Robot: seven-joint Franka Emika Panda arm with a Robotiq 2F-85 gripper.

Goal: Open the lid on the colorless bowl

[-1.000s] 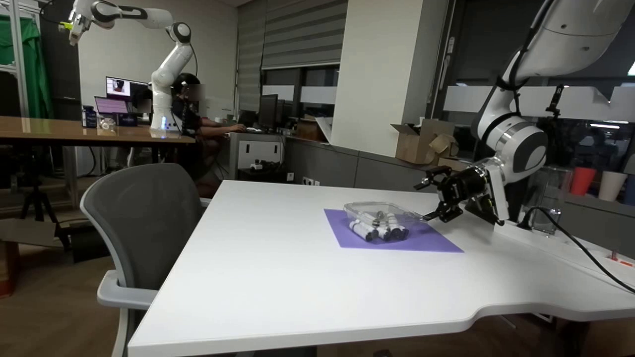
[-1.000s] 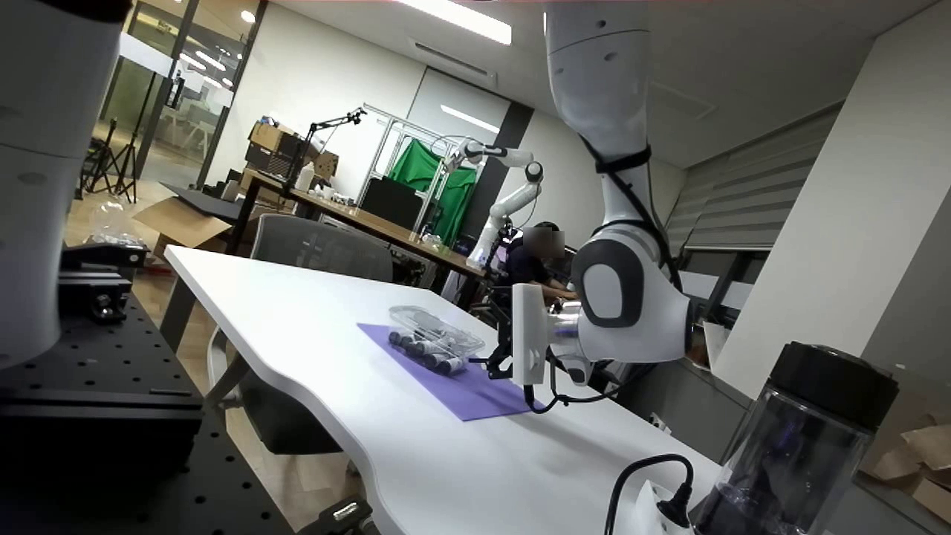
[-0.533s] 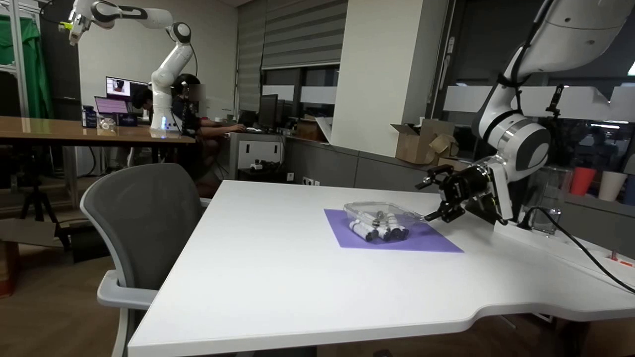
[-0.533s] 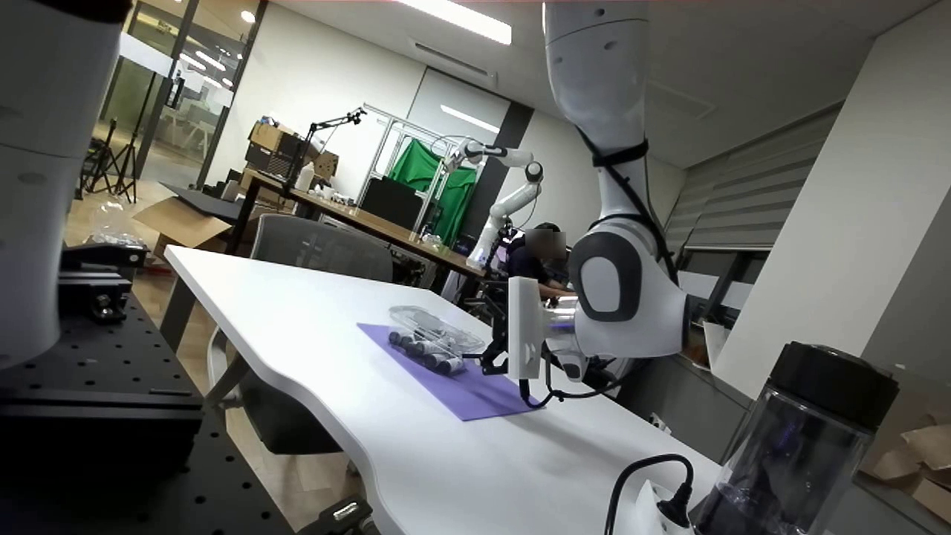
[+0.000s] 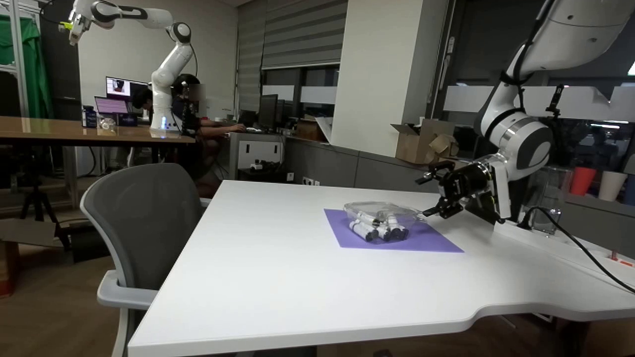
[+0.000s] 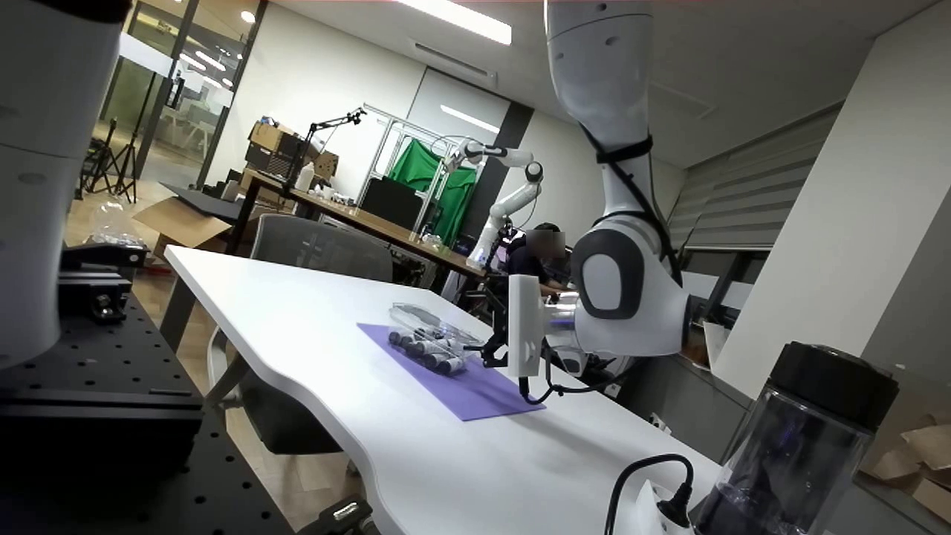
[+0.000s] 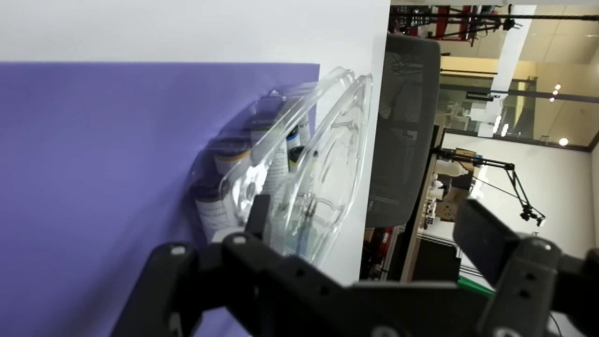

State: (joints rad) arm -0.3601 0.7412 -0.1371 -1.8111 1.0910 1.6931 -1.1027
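Note:
The colorless bowl (image 5: 353, 222) stands on a purple sheet and holds several white bottles (image 5: 363, 231) with dark caps. Its see-through lid (image 5: 379, 205) lies over it. In the wrist view a gap shows between the bowl's rim (image 7: 282, 132) and the lid (image 7: 333, 171), so the lid is tilted up on my gripper's side. My gripper (image 5: 422, 197) is open, its fingers wide apart. The lower finger's tip is at the lid's near edge; in the wrist view (image 7: 365, 213) it appears between rim and lid. The upper finger is above the lid, touching nothing. Exact contact is hard to see.
The purple sheet (image 5: 439, 243) lies on the white table (image 5: 297, 287). A power strip with a black cable (image 5: 533, 215) is near the arm's base. A clear bottle with a black cap (image 6: 832, 386) stands close by. A grey chair (image 5: 144, 233) stands at the table's side.
The gripper has risen slightly, its lower fingertip now higher at the lid's edge. The lid's edge on that side has lifted a little. The bowl and bottles stay in place.

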